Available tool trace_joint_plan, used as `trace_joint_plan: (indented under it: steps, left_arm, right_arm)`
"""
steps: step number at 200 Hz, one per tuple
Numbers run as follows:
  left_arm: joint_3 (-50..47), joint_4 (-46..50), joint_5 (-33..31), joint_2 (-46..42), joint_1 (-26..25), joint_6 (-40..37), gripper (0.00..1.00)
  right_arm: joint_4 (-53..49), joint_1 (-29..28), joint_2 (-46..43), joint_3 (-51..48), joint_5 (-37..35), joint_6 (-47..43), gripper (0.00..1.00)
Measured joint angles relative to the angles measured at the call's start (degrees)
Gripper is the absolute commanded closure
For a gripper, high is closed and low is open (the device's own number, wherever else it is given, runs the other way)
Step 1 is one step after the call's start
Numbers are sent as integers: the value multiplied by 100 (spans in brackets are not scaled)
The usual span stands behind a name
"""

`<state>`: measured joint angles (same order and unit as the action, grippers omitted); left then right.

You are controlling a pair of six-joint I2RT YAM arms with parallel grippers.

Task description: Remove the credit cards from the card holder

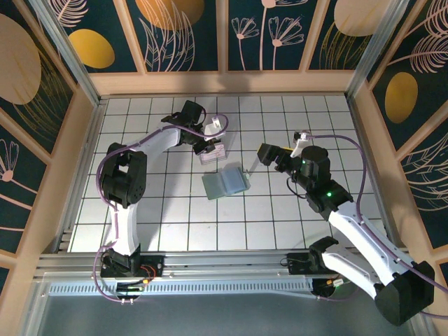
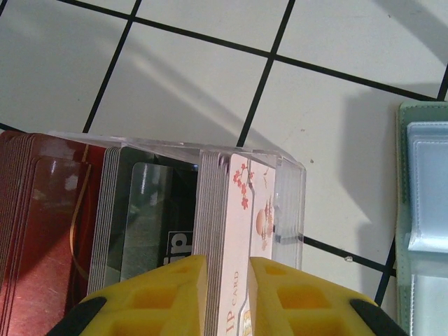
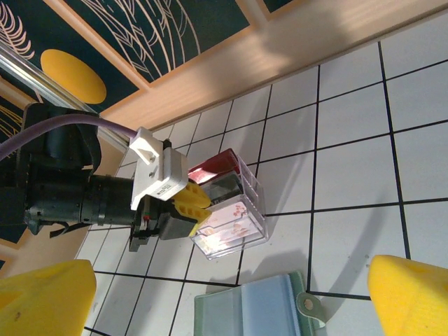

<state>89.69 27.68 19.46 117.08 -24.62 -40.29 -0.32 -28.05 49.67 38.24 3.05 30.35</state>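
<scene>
White tiled surface (image 1: 140, 210) with black grid lines, fenced by pale wood rails and dark blue wall panels (image 1: 189, 35) carrying gold discs and line-drawn leaves. Card holder (image 1: 226, 182) lies opened flat near the middle of the surface, two leaves side by side, with a pale green-grey border round blue-grey pockets. Clear box (image 1: 212, 152) stands just beside it at 11 o'clock, a strip of bare tile between the two. Left wrist view: the box holds three stacks of cards on edge. Red cards (image 2: 42, 210) are toward 9 o'clock, grey cards (image 2: 133, 217) in the middle, and white cards (image 2: 241, 210) with a blossom print toward 3 o'clock, against the end wall. Left jaws sit at the box's open top. Their yellow fingers (image 2: 175, 294) stand one on each side of the white stack, narrowly apart and close against it; cannot tell whether they pinch the cards or merely flank them. Right jaws hang at 2 o'clock of the card holder, near it but not touching. Their yellow fingers (image 3: 49, 297) are spread wide with nothing between them. The holder's edge and a small snap tab (image 3: 306, 303) lie below the gap.
</scene>
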Motion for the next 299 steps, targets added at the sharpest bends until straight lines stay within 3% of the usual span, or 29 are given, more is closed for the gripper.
trace_joint_plan:
  steps: [48,53,59,64,73,86,143,231,299]
  left_arm:
    - [-144,-90,-101,-247,4,221,75]
    - [-192,-103,-114,-326,4,254,63]
    - [-269,-144,-144,-448,7,291,61]
    - [-348,-199,-173,-568,11,374,53]
    - [-498,-306,-195,-802,15,426,51]
    - [-719,-444,-229,-1145,15,564,36]
    - [-1812,-1204,-535,-2448,15,1167,5]
    - [-3307,-2144,-1644,-3810,20,2343,1]
    - [-4839,-3119,-3834,-4979,20,3901,1]
  right_arm:
    - [-2,0,-2,2,-15,-2,1]
    - [-2,0,-2,2,-24,-2,1]
    - [-2,0,-4,2,-33,-2,1]
    - [-4,0,-4,2,-48,-2,1]
    - [-9,0,-15,0,-68,-2,1]
    - [-22,0,-57,0,-107,-2,1]
    - [-59,35,-382,-4,-404,-2,1]
    - [-389,59,-671,-15,-1043,-9,1]
    - [-160,63,-732,-737,-2020,-619,1]
